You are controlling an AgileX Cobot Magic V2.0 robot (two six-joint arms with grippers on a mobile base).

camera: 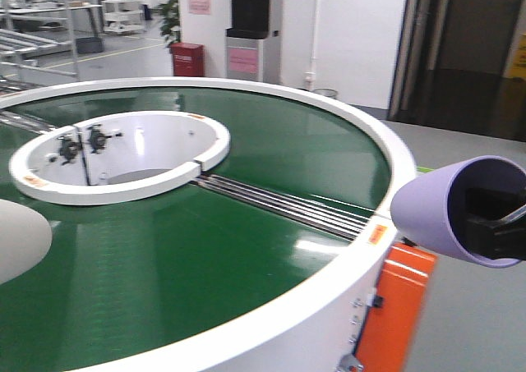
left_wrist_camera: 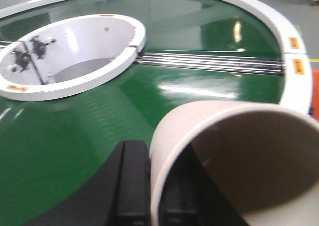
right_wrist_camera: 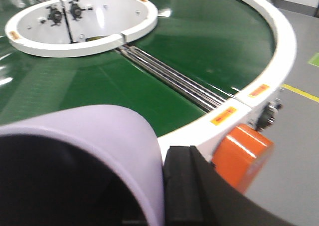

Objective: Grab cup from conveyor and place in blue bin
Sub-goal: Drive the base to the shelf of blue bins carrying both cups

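My left gripper (left_wrist_camera: 155, 188) is shut on the wall of a cream cup (left_wrist_camera: 234, 156), one finger outside the rim and the other inside. That cup (camera: 18, 239) hangs over the left of the conveyor (camera: 205, 249). A lilac cup (camera: 448, 212) is held the same way by my right gripper (camera: 493, 228), just off the belt's right rim. In the right wrist view the lilac cup (right_wrist_camera: 99, 136) fills the lower left, with the right gripper (right_wrist_camera: 162, 196) pinching its wall. The blue bin is out of view.
The white central ring wall (camera: 123, 154) stands mid-belt, and steel roller strips (camera: 288, 204) run from it to the white outer rim (camera: 386, 154). An orange housing (camera: 403, 306) sticks out below the rim. A red box (camera: 187, 59) and a dispenser (camera: 246, 27) stand on the far floor.
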